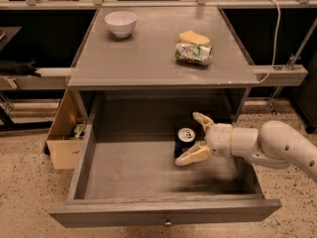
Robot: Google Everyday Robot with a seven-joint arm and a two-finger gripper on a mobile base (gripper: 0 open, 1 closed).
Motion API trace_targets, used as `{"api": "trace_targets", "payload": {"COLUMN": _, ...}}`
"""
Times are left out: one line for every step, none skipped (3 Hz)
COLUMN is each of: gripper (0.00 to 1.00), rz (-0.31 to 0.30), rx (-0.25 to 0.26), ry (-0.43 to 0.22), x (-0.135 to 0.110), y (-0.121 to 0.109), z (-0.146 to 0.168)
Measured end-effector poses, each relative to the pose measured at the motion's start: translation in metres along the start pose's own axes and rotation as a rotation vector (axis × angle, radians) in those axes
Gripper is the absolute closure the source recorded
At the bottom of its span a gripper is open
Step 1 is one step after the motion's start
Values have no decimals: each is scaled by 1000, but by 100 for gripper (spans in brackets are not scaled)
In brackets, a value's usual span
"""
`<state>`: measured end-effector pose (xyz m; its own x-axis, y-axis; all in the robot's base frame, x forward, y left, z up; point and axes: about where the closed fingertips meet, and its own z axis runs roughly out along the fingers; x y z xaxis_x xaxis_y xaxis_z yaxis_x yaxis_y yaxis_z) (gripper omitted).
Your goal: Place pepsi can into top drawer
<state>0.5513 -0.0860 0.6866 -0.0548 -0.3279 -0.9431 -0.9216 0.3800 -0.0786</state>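
Observation:
The pepsi can (184, 141), dark blue with a silver top, stands upright on the floor of the open top drawer (124, 214), right of centre. The drawer is pulled far out of the grey cabinet, with its round knob (168, 223) on the front panel. My gripper (187, 139) reaches in from the right on a white arm. Its tan fingers (194, 155) are spread open on either side of the can, one behind it and one in front, low by its base. The can stands on its own.
On the cabinet top (148, 58) sit a white bowl (121, 23), a silvery-green foil packet (193, 53) and a yellow sponge (193, 37). A tan cardboard box (63, 138) stands on the floor left of the drawer. A white rail (280, 74) runs to the right.

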Motion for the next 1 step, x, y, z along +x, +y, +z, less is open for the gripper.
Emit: {"api": "trace_targets", "payload": {"gripper": 0, "rz": -14, "rx": -50, "ry": -24, "x": -25, "y": -5, "z": -17}}
